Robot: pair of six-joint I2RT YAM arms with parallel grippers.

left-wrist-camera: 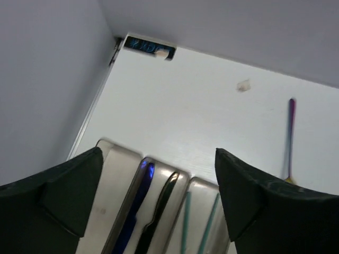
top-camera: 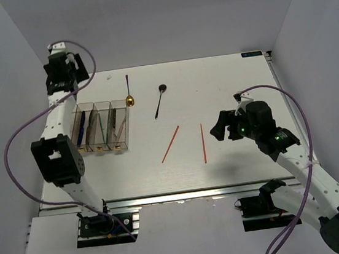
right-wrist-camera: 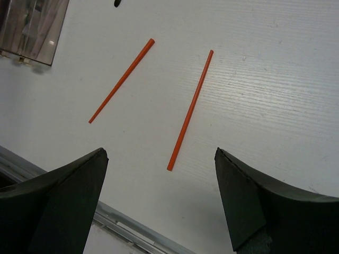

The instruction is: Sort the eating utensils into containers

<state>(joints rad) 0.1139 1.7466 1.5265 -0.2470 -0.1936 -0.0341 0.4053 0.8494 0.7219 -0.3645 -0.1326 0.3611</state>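
Two orange-red chopsticks (top-camera: 170, 144): found them loose on the white table (top-camera: 231, 76), well apart, one slanted, the right chopstick (top-camera: 203, 142) nearly straight. Saw the right gripper (right-wrist-camera: 159, 153) hovering near the right chopstick, jaws spread wide, holding nothing. Found the left gripper (left-wrist-camera: 159, 153) spread and bare too, over the far end of the bins (top-camera: 100, 103). Inside the bins, made out a blue knife (left-wrist-camera: 136, 206) and a black knife (left-wrist-camera: 159, 206) sharing one slot, with two teal chopsticks (left-wrist-camera: 185, 227) in the slot to their right. Noticed a gold spoon (top-camera: 129, 93) with a purple handle just beside the bins' far right corner, and a black spoon (top-camera: 159, 101) farther right, touching nothing.
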